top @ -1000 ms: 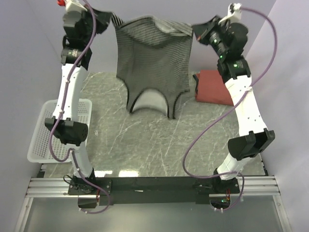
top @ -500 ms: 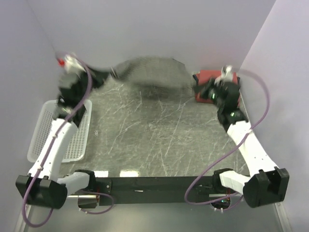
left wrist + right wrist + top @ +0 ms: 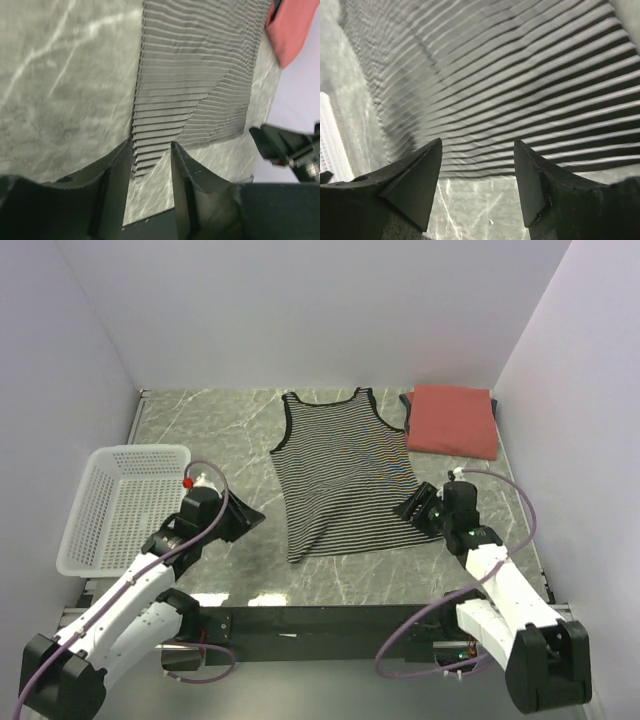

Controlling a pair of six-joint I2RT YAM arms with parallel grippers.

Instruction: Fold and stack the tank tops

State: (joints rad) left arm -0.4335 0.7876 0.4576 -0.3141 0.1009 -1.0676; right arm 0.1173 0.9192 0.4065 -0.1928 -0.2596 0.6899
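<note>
Top external, striped tank top [image 3: 345, 475], veined tabletop [image 3: 220, 430]

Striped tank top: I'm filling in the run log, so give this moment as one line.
striped tank top: flat on table | left gripper: open | right gripper: open | red top: folded, far right

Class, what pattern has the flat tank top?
A black-and-white striped tank top; top external view.
</note>
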